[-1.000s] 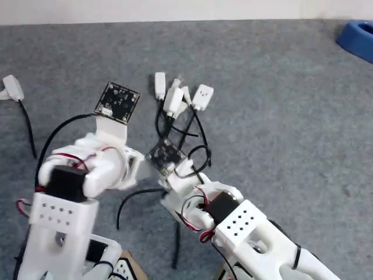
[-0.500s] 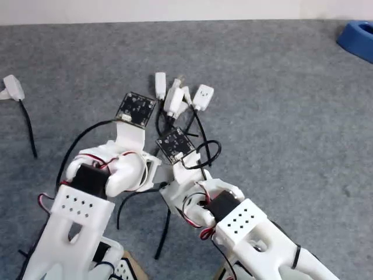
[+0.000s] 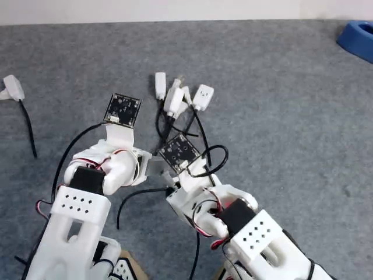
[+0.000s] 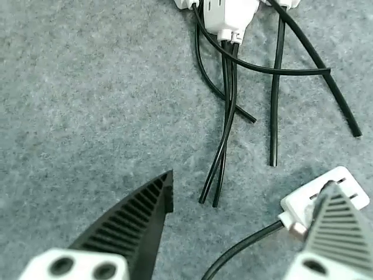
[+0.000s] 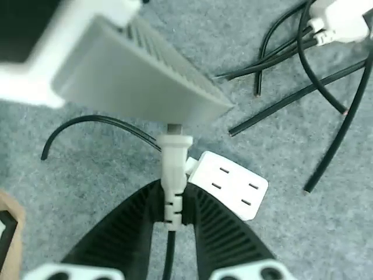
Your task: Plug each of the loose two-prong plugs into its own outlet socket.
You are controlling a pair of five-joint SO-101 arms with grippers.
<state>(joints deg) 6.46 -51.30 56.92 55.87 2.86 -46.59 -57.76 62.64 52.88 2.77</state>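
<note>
At 6 o'clock from the cable cluster [image 3: 178,96], right jaws clamp the plug [image 5: 173,169]; outlet socket [image 5: 230,185] lies just beside. Left jaws gape, empty. Risk: prongs may strike the left finger [image 5: 145,76], missing the slots.

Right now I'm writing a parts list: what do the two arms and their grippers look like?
The left arm and right arm are white plastic with black motors, hole grids and red wires. The left gripper has one black ribbed finger, one grey; the right gripper, black ribbed fingers.
</note>
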